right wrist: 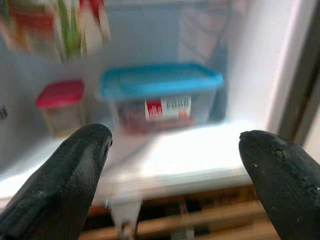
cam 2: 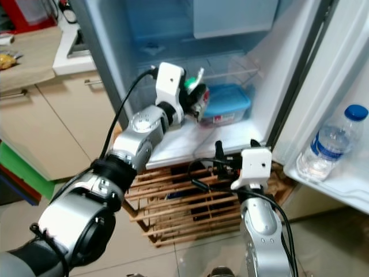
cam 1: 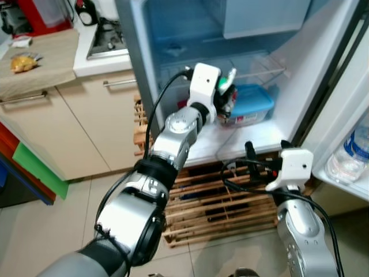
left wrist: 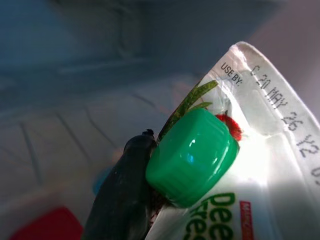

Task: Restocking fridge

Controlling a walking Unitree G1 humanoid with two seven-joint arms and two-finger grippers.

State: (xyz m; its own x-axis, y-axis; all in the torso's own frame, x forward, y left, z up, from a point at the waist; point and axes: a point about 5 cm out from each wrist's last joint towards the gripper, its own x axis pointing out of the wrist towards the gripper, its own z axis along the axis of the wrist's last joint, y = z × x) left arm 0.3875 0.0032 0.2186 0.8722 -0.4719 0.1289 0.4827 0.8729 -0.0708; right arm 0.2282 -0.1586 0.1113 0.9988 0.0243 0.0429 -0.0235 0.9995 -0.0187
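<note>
While the fridge [cam 1: 323, 69] stands with its door swung wide, the left gripper [cam 1: 226, 92] reaches inside above the bottom shelf [cam 1: 253, 138], its jaws clamped on a white carton [left wrist: 260, 165] with a green screw cap [left wrist: 192, 157]; one black finger [left wrist: 122, 200] presses just beside that cap, and a printed use-by date runs along the carton's top edge. Behind the carton on the shelf sits a clear tub with a blue lid [cam 1: 249, 104], and a smaller container with a red lid [right wrist: 61, 105] stands beside it, though that view is blurred. Lower down, the right gripper [right wrist: 175, 170] hovers before the shelf edge, jaws spread wide and holding nothing. A water bottle [cam 2: 326, 144] rests in the door rack. Under the fridge lies a wooden pallet [cam 1: 225, 210]. Off to the left runs a counter [cam 1: 40, 63].
</note>
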